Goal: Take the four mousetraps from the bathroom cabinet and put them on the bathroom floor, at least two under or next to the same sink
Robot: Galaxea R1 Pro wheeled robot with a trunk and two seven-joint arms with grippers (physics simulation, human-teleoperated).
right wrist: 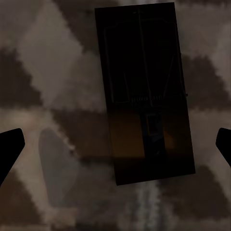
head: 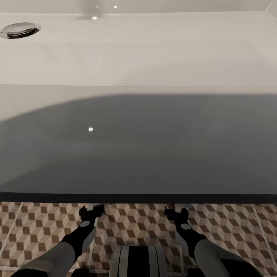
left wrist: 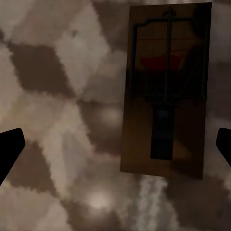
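Looking down from the head camera, a wide white basin top, the sink [head: 138,54], takes up most of the frame, with a chrome drain ring [head: 20,30] set at its far left corner. The near half of that white surface lies under a broad grey shadow, and its front edge ends in a dark band. Below the band runs the bathroom floor [head: 130,227], tiled in a brown, beige and cream cube pattern with pale grout lines. Both arms reach forward over these tiles: the left gripper [head: 91,211] and the right gripper [head: 176,211] sit close to the dark edge, each with its 2 fingers spread a little and nothing between them. The robot's striped trunk [head: 137,261] shows between the arms at the bottom.

In the left wrist view, 1 mousetrap [left wrist: 166,91] lies flat on the cube tiles, a tan board with dark wire and a red spot, seemingly dimmed by shadow. The 2 dark fingertips [left wrist: 10,149] stand far apart at the frame's edges, clear of the board and holding nothing.

In the right wrist view, another mousetrap [right wrist: 144,91] lies flat on the tiles in much deeper shade, its wire barely readable and its near end showing some brown. The fingertips [right wrist: 10,147] here are likewise wide apart, empty, not touching the board
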